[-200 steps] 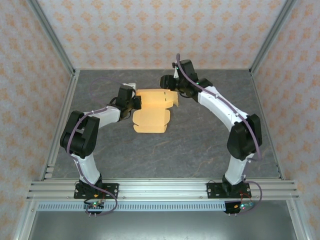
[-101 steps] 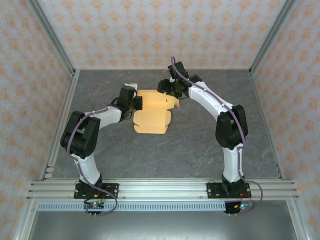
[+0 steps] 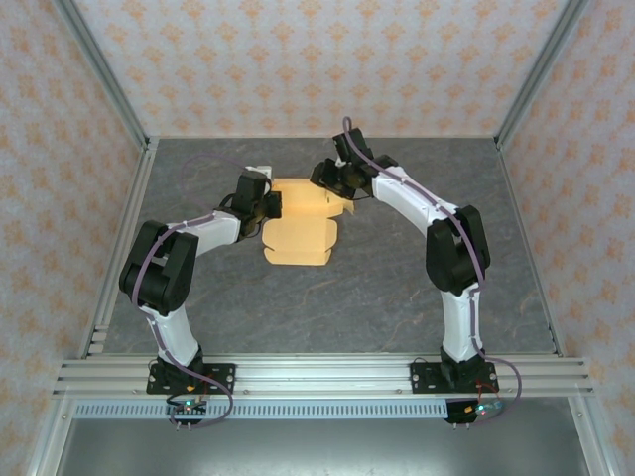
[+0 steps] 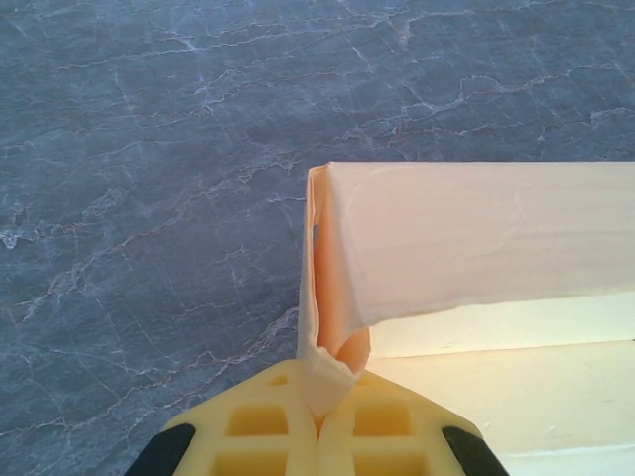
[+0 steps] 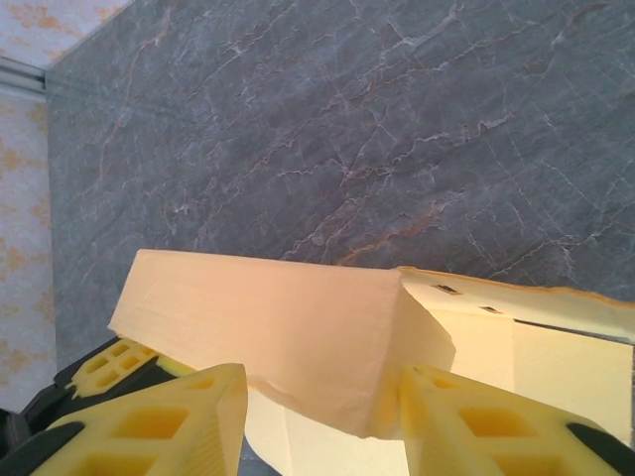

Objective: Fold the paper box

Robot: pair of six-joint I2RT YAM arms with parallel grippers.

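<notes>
Between the left gripper's (image 4: pixel 319 424) jaws, which are pressed fully together, we note a crumpled tab of the paper box (image 4: pixel 466 233) pinched tight. Just above the jaws the tab rises as a thin doubled edge. To the right of it a raised panel runs off, standing up from the flat sheet below. Beyond the jaws: bare grey marbled table (image 4: pixel 149 139).

Right gripper (image 5: pixel 319 382): jaws partly open, with a folded-up panel of the box sitting in the gap between them. One finger (image 5: pixel 169 426) lies just beside the panel's lower edge; we cannot tell whether either finger touches the card. Past the jaws comes the panel's corner, then a flat flap with small slits off to one side, then table and a strip of patterned wall (image 5: pixel 22 178).

From overhead: the left gripper is at the box's left edge and the right gripper at its far right corner. The nearer part of the sheet lies flat on the table, short of both sets of jaws.
</notes>
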